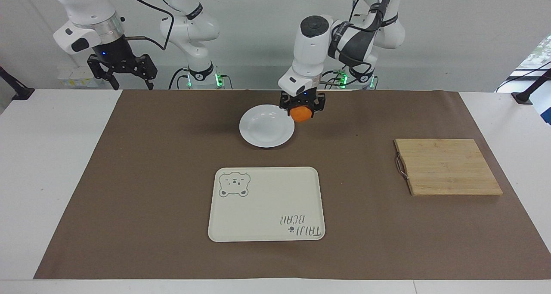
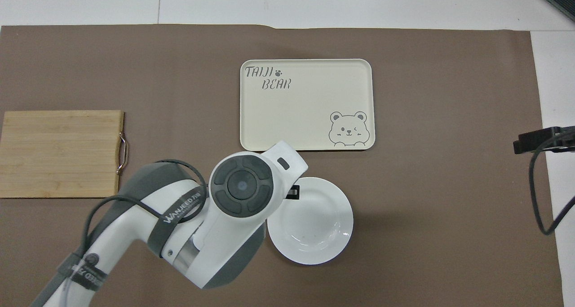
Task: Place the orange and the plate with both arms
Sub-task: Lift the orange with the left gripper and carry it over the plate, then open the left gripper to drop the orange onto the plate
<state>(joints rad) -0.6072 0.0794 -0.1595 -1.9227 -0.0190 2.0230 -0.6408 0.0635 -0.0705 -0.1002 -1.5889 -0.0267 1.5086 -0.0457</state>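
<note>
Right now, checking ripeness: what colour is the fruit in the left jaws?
Bright orange, clearest in the facing view.

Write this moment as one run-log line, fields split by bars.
left gripper: shut on orange, over plate edge | right gripper: open, waiting off the mat | tray, board: bare

Two high cameras, opposed, share the plate (image 1: 266,126) (image 2: 316,226).
</note>
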